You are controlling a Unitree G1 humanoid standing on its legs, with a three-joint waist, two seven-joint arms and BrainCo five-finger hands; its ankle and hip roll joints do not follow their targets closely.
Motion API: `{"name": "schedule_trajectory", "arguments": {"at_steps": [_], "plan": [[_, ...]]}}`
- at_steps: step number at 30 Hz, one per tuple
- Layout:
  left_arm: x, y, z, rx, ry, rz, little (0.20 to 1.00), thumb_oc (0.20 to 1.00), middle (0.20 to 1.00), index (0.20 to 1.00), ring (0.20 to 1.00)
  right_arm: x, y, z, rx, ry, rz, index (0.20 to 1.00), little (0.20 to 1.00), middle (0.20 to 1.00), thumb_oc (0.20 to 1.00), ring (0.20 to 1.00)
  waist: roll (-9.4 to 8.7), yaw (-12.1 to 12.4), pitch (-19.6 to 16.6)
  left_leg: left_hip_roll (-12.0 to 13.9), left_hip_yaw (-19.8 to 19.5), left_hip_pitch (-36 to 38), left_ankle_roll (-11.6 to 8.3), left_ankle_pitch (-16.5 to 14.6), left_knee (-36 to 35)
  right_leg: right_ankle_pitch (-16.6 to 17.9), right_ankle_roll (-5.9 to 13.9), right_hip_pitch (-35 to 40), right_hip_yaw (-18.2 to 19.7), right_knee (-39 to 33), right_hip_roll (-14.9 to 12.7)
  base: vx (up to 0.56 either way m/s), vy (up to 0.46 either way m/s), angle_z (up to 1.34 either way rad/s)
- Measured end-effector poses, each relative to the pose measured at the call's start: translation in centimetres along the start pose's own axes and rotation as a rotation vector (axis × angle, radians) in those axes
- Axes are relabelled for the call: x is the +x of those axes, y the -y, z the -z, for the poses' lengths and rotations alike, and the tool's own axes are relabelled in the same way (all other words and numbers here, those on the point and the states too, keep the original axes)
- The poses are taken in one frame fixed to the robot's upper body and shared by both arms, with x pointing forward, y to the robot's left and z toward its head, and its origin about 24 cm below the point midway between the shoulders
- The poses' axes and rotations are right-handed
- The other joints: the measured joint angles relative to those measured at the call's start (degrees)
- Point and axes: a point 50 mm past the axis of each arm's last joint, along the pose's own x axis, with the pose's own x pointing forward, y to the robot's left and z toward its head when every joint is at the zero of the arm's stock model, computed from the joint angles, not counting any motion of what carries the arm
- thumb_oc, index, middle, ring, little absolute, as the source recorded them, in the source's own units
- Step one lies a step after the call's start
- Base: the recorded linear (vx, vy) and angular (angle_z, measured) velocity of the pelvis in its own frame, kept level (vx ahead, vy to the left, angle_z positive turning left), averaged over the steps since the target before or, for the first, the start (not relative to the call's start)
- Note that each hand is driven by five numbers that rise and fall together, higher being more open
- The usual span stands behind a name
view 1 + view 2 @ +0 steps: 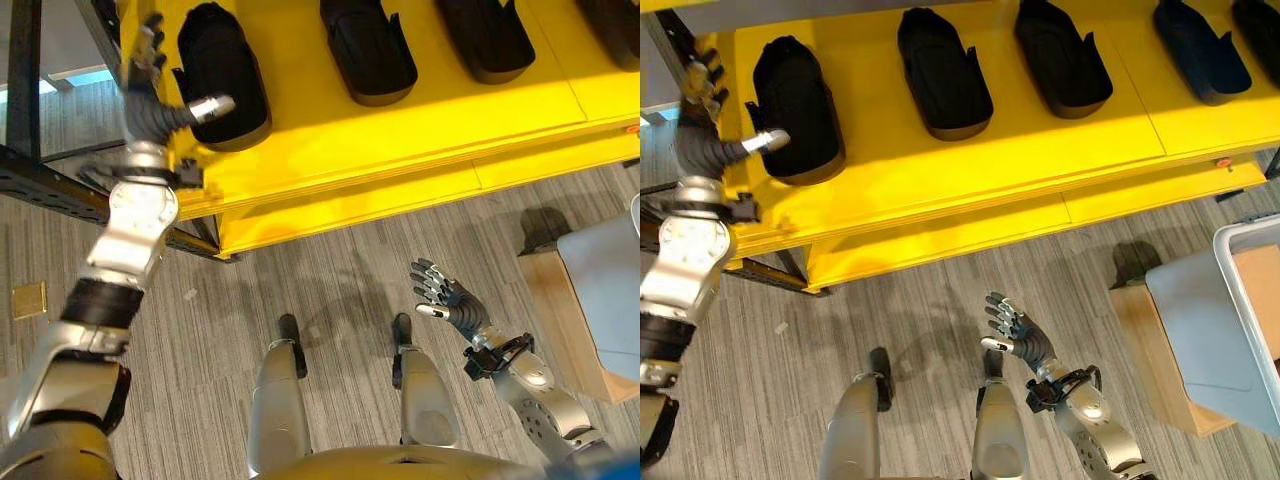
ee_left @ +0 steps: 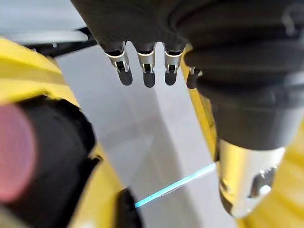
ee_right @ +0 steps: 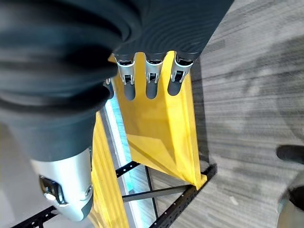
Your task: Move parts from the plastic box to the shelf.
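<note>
Several black moulded parts lie in a row on the yellow shelf [image 1: 400, 140]. The leftmost part [image 1: 225, 70] is next to my left hand [image 1: 148, 115], which is raised at the shelf's left end. That hand is open, fingers [image 2: 147, 71] straight. Its thumb [image 1: 210, 105] points at the part's near rim, and I cannot tell if it touches. My right hand [image 1: 450, 298] hangs low over the floor in front of the shelf, open and holding nothing. The pale plastic box [image 1: 1220, 320] stands at the far right; its inside is hidden.
The box rests on a wooden stand [image 1: 560, 310]. A black metal rack frame [image 1: 40, 180] runs along the shelf's left side. A lower yellow shelf level [image 1: 350, 205] juts out under the top one. A small tan square [image 1: 28, 298] lies on the grey carpet.
</note>
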Motion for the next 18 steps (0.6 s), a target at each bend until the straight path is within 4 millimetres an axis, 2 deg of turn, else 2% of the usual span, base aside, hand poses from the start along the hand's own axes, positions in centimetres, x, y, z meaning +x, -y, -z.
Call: {"name": "schedule_trajectory", "arguments": {"at_steps": [4,8,18], "plan": [[-2.0,2.5,-0.5,0.032,0.035,0.076,1.0,1.0,1.0,1.0,1.0,0.0,0.2,-0.2,-0.003,0.007,0.007,1.0,1.0,1.0,1.0,1.0,-0.28,1.06,0.91,-0.05,-0.26,1.68,-0.24,0.06,-0.67,-1.31,-0.34,1.06,-0.03,1.29,-0.22,0.0,-0.023,0.03],[-2.6,2.9,-0.4,0.106,0.045,0.117,1.0,1.0,1.0,1.0,1.0,0.0,0.2,-0.2,-0.003,0.007,0.008,1.0,1.0,1.0,1.0,1.0,-0.23,1.03,0.97,-0.04,-0.85,1.82,-0.6,0.35,-1.15,-1.72,-0.68,0.93,-0.51,1.96,-0.21,-0.01,-0.014,0.04],[-3.9,5.7,0.2,0.305,0.08,0.306,1.0,1.0,1.0,1.0,1.0,0.0,0.2,-0.2,-0.039,0.001,0.022,1.0,1.0,1.0,1.0,1.0,-0.41,0.67,1.71,0.06,-1.03,1.79,-0.73,0.43,-1.12,-1.94,-0.6,0.45,-0.52,2.8,0.0,-0.01,0.0,0.0]]}}
